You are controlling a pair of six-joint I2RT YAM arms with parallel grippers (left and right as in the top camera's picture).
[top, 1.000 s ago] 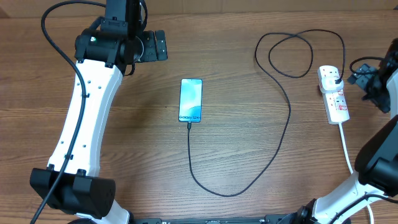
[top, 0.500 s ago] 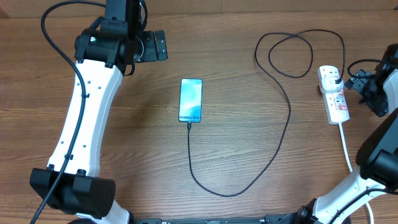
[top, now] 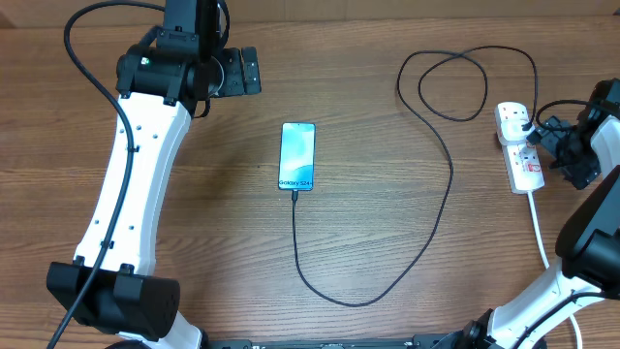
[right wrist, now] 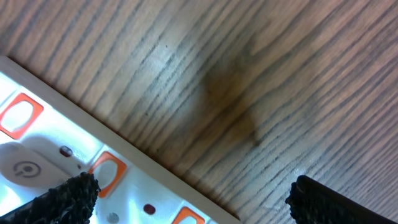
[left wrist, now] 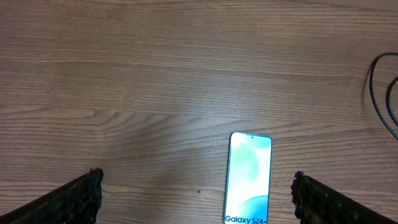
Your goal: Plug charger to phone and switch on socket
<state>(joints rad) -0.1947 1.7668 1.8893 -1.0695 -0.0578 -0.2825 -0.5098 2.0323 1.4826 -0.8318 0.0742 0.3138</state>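
Note:
The phone (top: 297,156) lies face up mid-table, its teal screen reading "Galaxy S24+"; it also shows in the left wrist view (left wrist: 249,177). The charger's black cable (top: 441,208) runs from the phone's near end in a loop to a white plug (top: 523,122) seated in the white socket strip (top: 525,167) at the right. My left gripper (top: 235,72) is open and empty, hovering beyond and left of the phone. My right gripper (top: 552,139) is open, right at the strip's right edge; the right wrist view shows the strip (right wrist: 81,180) with its orange-red switches close below one finger.
The strip's thick white cord (top: 539,228) runs toward the near right edge. The black cable forms loops (top: 455,82) at the back right. The left arm's white links (top: 131,184) span the left side of the wooden table (top: 213,223).
My right gripper has moved left and down toward the socket strip, from beyond its right side to its edge. The left arm, phone and cable have not moved.

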